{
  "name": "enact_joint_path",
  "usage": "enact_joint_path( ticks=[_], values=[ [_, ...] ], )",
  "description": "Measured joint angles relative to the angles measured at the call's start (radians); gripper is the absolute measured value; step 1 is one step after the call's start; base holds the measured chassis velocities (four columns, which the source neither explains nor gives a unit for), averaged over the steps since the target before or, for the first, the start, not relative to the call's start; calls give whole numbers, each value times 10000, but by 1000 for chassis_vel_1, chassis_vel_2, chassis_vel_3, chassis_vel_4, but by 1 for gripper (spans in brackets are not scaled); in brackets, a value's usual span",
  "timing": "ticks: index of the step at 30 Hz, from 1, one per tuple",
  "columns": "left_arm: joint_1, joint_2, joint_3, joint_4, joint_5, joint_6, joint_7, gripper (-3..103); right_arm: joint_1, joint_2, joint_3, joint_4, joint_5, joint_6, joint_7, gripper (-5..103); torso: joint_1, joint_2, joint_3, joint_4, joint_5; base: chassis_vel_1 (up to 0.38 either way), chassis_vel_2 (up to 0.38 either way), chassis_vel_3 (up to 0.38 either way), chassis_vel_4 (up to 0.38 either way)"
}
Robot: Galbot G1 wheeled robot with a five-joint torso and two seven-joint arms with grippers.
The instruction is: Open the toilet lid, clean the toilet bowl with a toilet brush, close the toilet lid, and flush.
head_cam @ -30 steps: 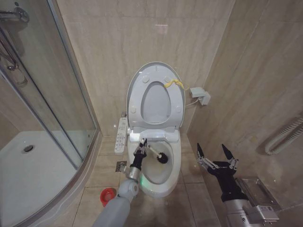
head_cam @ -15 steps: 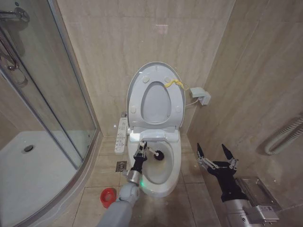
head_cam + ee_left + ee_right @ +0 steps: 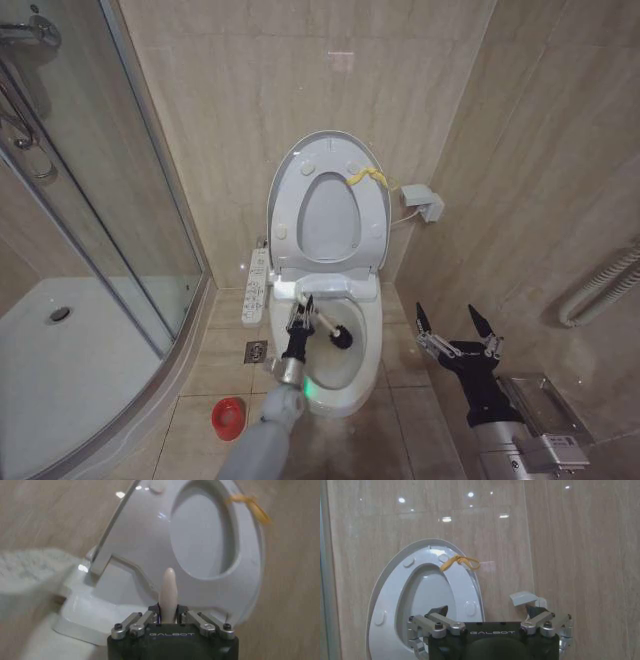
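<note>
With left gripper (image 3: 300,317) clamping the brush (image 3: 331,330), handle runs toward 4 o'clock, head inside the bowl (image 3: 352,368); right gripper (image 3: 458,330) idle, wide.

Left gripper (image 3: 169,619) body: reads "GALBOT", white letters on black housing;
Right gripper (image 3: 487,612) body: same "GALBOT" mark;
Control panel (image 3: 256,285) beside toilet: markings too small to read

Toilet lid (image 3: 330,160) raised upright against wall. Left tool (image 3: 301,318) over toilet bowl (image 3: 368,345), clamped on toilet brush (image 3: 330,328); dark bristle head inside bowl. Right tool (image 3: 458,330) spread wide, right of bowl, near wall.
</note>
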Motion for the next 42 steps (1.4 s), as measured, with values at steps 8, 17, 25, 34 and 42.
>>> enact_joint_path(
  ticks=[8,17,25,34,42],
  values=[
    [332,283,-736,-199,1873,-250,164,21,0,0,0,0,0,0,0,100,1,-1,1,-2,-1,0,0,0,0],
    [682,396,-993,-411,809,-33,-382,21,0,0,0,0,0,0,0,100,1,-1,1,2,3,0,0,0,0],
    [542,-107,-993,-305,-1437,-70,-625,21,0,0,0,0,0,0,0,100,1,-1,1,-1,3,0,0,0,0],
    [373,-321,-737,-660,-2015,-69,-507,21,0,0,0,0,0,0,0,100,1,-1,1,0,3,0,0,0,0],
    [-303,-433,-643,-238,-2068,-89,84,21,0,1,0,0,0,0,0,100,1,-1,1,2,3,0,0,0,0]
  ],
)
